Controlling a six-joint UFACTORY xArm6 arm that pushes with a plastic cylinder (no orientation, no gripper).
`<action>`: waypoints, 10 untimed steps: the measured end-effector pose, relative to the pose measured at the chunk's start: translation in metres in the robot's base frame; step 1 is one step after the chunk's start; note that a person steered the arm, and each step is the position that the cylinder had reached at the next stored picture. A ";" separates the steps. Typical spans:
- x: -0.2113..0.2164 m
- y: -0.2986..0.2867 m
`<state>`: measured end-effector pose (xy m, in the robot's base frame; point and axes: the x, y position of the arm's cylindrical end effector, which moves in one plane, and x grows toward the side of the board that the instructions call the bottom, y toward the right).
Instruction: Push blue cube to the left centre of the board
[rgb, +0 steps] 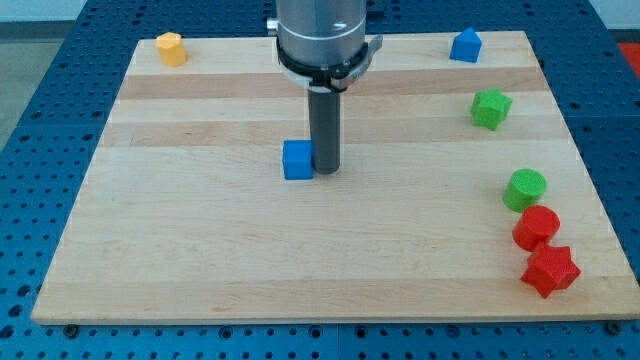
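The blue cube (297, 160) sits near the middle of the wooden board (200, 250), slightly toward the view's top. My tip (325, 168) stands right against the cube's right side, touching or nearly touching it. The dark rod rises from there to the grey arm body at the view's top centre.
An orange block (171, 48) lies at the top left corner. A blue house-shaped block (465, 45) lies at the top right. A green star-like block (490, 108), a green cylinder (525, 189), a red cylinder (537, 227) and a red star block (551, 270) line the right side.
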<state>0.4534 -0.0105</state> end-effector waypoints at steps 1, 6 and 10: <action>0.010 -0.011; -0.034 -0.045; -0.049 -0.113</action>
<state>0.4046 -0.1231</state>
